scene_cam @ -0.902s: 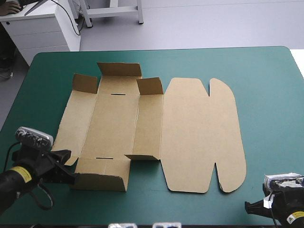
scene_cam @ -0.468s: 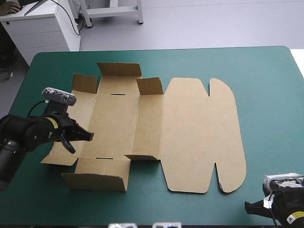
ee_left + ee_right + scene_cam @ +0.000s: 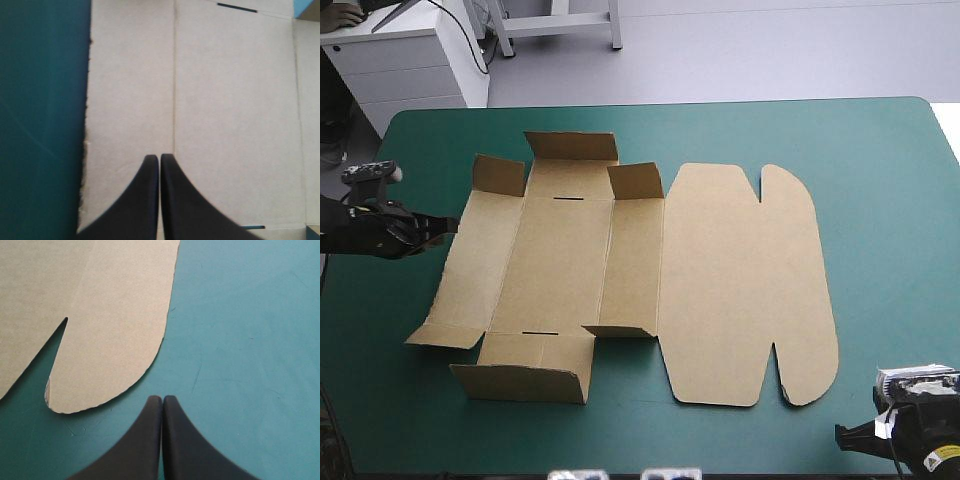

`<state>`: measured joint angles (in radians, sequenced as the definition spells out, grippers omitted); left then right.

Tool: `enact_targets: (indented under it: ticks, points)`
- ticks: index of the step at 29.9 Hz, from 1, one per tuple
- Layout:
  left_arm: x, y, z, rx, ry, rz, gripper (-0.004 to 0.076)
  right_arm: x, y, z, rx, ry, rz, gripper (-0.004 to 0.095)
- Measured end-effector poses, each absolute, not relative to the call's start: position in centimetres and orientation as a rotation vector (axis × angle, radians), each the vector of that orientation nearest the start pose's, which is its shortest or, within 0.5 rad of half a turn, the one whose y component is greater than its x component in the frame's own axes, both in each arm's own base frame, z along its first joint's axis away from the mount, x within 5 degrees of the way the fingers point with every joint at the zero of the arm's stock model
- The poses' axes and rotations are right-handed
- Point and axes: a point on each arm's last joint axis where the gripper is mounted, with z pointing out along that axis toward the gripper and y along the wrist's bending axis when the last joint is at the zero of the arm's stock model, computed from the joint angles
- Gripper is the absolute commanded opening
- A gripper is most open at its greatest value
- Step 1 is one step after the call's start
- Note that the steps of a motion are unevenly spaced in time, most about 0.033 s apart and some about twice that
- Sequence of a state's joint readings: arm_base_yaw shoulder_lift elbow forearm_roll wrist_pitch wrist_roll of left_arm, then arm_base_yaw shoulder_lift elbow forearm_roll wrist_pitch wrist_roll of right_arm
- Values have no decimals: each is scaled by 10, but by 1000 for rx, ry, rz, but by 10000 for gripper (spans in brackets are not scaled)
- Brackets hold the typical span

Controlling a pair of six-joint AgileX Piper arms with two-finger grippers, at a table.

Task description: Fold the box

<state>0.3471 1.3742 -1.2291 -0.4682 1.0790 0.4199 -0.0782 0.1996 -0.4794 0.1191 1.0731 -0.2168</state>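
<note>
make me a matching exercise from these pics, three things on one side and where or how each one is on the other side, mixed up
1 left gripper
2 right gripper
3 box

a lying open, a few small flaps raised
b shut, over the teal-green cover, just off the box's near right corner
c shut, over the box's left side

Pairs: 1-c, 2-b, 3-a
</note>
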Motion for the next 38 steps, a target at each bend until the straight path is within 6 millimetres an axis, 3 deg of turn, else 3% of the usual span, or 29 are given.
enact_targets:
  ticks: [5,10,17,22,25,31,33,38]
  points:
    - [269,104,321,-209,2593,-373,-7,27,7,269,-147,2265,-7,-14]
    - [270,132,297,-247,2657,-428,-7,27,7,269,-147,2265,-7,-14]
    - [283,143,259,-178,2735,-581,-7,27,7,269,-146,2265,-7,-14]
    - [287,146,247,-186,2758,-612,6,27,7,269,-144,2265,-6,-14]
    - [287,145,247,-187,2757,-615,119,27,7,269,-133,2267,-4,-14]
    - [287,145,247,-187,2757,-615,482,27,6,268,-111,2273,-10,-14]
    - [287,145,248,-188,2756,-616,519,27,6,268,-109,2273,-11,-14]
    - [287,146,247,-190,2755,-613,489,27,6,268,-109,2273,-13,-14]
